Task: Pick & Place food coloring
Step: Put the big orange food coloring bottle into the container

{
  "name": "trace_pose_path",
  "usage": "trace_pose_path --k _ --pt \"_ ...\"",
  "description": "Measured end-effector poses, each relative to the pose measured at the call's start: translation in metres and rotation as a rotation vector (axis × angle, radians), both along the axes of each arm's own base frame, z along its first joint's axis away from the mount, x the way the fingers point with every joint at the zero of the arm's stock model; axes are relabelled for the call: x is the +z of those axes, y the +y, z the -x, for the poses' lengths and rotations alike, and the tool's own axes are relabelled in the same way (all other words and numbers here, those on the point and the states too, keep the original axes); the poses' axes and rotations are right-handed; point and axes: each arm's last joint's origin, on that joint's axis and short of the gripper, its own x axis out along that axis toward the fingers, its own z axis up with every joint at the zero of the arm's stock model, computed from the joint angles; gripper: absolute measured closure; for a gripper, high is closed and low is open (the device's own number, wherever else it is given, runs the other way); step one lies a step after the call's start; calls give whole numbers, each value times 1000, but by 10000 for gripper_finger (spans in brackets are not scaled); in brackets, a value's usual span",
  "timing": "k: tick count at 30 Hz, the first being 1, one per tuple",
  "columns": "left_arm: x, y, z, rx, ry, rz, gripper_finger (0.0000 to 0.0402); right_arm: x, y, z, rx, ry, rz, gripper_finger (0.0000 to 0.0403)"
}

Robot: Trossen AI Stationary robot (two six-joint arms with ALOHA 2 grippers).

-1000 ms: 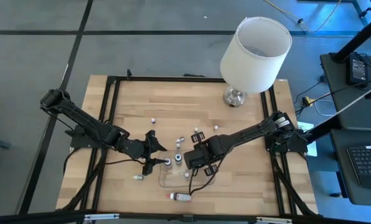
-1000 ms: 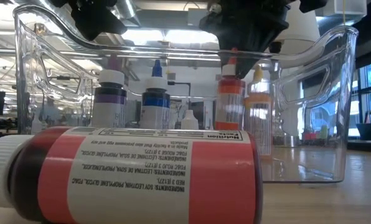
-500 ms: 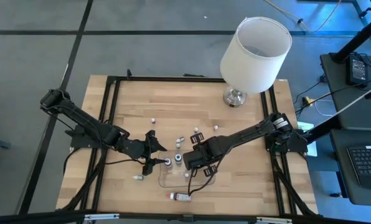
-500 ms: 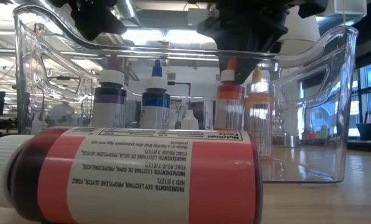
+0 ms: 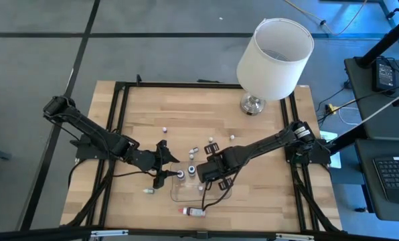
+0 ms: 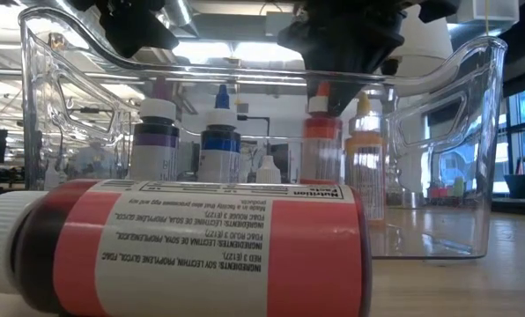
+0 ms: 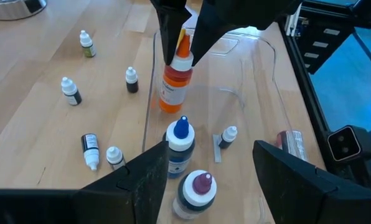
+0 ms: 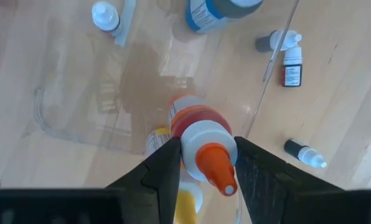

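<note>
My right gripper (image 5: 207, 175) is shut on an orange food coloring bottle (image 7: 173, 81) over the far side of the clear tray (image 5: 216, 194). Whether the bottle's base touches the tray floor I cannot tell. A blue-capped bottle (image 7: 180, 144), a purple-capped bottle (image 7: 198, 190) and a yellowish bottle (image 6: 365, 158) stand in the tray, where a tiny bottle (image 7: 226, 136) also stands. My left gripper (image 5: 166, 169) hovers open at the tray's left end, above those two capped bottles, touching nothing. Several tiny food coloring bottles (image 7: 70, 91) are scattered on the wood behind the tray. My right gripper pinches the orange bottle's white collar (image 8: 198, 140), just below its orange tip (image 8: 215, 168), between its two fingers. The fingers come from above, pointing steeply down. The bottle hangs upright below them, inside the tray.
A larger red bottle (image 5: 193, 211) lies on its side near the table's front edge, before the tray. A lamp with a white shade (image 5: 274, 48) stands at the far right corner. A black frame (image 5: 119, 134) runs along the table's edges.
In the low view, the orange bottle and my right gripper are slightly lower than a second ago. Both arms have otherwise kept still.
</note>
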Motion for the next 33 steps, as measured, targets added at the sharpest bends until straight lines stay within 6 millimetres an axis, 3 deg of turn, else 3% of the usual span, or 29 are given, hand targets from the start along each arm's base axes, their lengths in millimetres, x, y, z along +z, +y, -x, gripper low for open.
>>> trace_pose_path --k 33 --pt "-2 0 1 16 19 15 174 -13 0 2 -17 19 -34 255"
